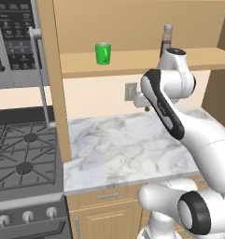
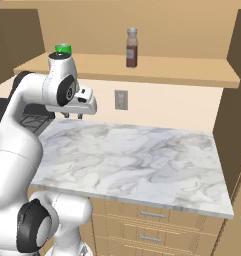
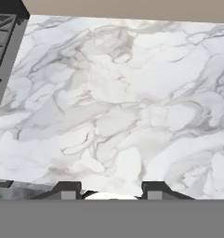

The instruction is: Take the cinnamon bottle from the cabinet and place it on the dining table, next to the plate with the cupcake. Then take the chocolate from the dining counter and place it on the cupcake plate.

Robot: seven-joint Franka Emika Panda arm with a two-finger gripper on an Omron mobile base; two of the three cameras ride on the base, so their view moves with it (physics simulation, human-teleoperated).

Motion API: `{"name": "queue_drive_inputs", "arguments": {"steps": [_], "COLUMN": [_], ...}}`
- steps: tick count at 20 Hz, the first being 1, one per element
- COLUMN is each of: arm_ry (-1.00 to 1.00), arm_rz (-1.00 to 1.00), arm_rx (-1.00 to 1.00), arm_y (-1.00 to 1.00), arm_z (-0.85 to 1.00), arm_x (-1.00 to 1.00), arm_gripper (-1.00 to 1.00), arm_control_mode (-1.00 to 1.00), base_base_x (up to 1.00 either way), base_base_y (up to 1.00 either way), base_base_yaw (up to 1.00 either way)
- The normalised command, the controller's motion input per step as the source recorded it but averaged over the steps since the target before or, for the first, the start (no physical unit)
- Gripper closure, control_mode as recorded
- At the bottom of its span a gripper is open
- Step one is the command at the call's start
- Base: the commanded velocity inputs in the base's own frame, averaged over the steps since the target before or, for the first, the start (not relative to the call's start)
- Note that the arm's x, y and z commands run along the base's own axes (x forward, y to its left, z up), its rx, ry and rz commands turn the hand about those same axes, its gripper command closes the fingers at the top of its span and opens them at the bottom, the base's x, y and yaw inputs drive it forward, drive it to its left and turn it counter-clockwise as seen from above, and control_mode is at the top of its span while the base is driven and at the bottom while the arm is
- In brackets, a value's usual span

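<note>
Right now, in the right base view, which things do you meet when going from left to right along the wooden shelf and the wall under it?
Green cup → gripper → pale wall outlet → clear glass cinnamon bottle with dark contents.

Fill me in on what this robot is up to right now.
Nothing is held yet. The gripper hangs open and empty over the marble counter, pointing down. The cinnamon bottle stands upright on the cabinet shelf above, untouched, with a green cup further along the same shelf.
</note>
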Motion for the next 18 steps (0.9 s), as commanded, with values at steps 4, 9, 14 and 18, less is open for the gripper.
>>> {"name": "queue_drive_inputs", "arguments": {"steps": [4, 9, 14, 18], "arm_ry": [-0.01, -0.25, -0.43, -0.41], "arm_rz": [0.00, -0.02, -0.03, 0.00], "arm_rx": [-0.01, -0.10, -0.20, -0.15], "arm_y": [0.00, -0.18, -0.36, -0.38], "arm_z": [0.00, 0.19, 0.49, 0.66], "arm_x": [-0.04, -0.10, -0.08, 0.00], "arm_gripper": [-1.00, -1.00, -1.00, -1.00], "arm_control_mode": [-1.00, -1.00, -1.00, -1.00], "base_base_x": [0.00, 0.00, 0.00, 0.00], "base_base_y": [0.00, 0.00, 0.00, 0.00], "base_base_yaw": [0.00, 0.00, 0.00, 0.00]}}
